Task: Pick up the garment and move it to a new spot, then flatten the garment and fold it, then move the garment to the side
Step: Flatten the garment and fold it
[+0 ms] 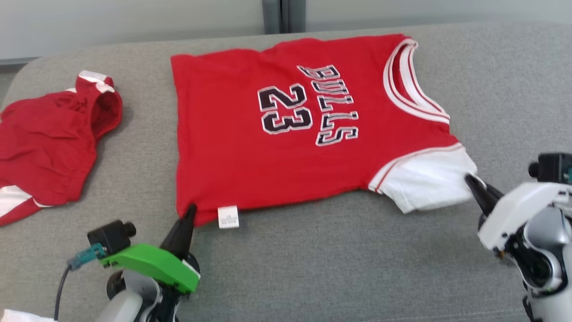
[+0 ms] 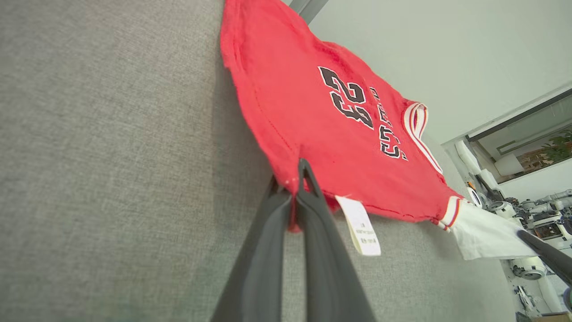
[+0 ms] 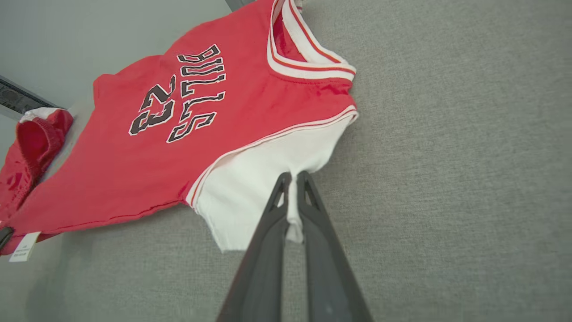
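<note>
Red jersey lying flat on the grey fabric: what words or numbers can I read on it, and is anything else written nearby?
"BULLS": black letters edged in white, on the chest of the red jersey.
"23": same style, next to that word on the chest.
White tag at the jersey's hem: printed lines, too small to read.
Second red garment beside it: no text that I can see.

Head camera: high, faces forward and down over grey upholstered surface (image 1: pixel 313 268); whole red jersey (image 1: pixel 232 147) framed, wall (image 1: pixel 134 27) behind. Left wrist camera: low, close, sights along left gripper (image 2: pixel 290 176) at jersey's hem corner; view tilted, room (image 2: pixel 527 210) beyond. Right wrist camera: close, steeper, sights along right gripper (image 3: pixel 293 175) at white sleeve (image 3: pixel 250 179). All three share jersey front.
</note>
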You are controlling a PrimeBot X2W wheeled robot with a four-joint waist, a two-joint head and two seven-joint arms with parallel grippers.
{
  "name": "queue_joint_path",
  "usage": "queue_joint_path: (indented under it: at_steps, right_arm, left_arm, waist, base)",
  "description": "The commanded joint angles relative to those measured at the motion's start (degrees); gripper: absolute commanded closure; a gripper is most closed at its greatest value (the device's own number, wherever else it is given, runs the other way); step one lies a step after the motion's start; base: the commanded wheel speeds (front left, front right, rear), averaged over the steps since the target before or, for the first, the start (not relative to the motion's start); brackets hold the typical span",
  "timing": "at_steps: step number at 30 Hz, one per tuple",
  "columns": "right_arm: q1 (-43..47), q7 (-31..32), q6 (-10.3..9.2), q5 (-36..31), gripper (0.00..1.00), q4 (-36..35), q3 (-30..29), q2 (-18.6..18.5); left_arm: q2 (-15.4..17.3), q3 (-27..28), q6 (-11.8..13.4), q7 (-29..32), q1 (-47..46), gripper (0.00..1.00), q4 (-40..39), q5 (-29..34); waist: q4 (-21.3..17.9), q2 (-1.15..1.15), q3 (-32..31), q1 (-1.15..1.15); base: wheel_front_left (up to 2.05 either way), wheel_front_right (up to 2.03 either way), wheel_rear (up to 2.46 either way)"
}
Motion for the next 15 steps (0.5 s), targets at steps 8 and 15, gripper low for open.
queue_joint_path:
  at_steps: [8,15]
  right_arm:
    - [11.89,12.3,0.03,-5.94,1.0,-11.33,-7.65,6.16]
    - [17.79,19.07,0.03,-6.68,1.0,-16.87,-10.31,8.02]
  left_arm:
    - [3.95,-2.66,4.71,6.18,5.93,1.0,-3.69,0.1]
    - [6.78,-3.46,8.98,10.3,9.13,1.0,-7.39,-0.48]
  waist:
    - [2.46,0.0,-3.82,0.0]
    - [2.2,0.0,-4.37,0.0]
  base:
    - [0.0,0.0,0.0]
    - [0.0,0.0,0.0]
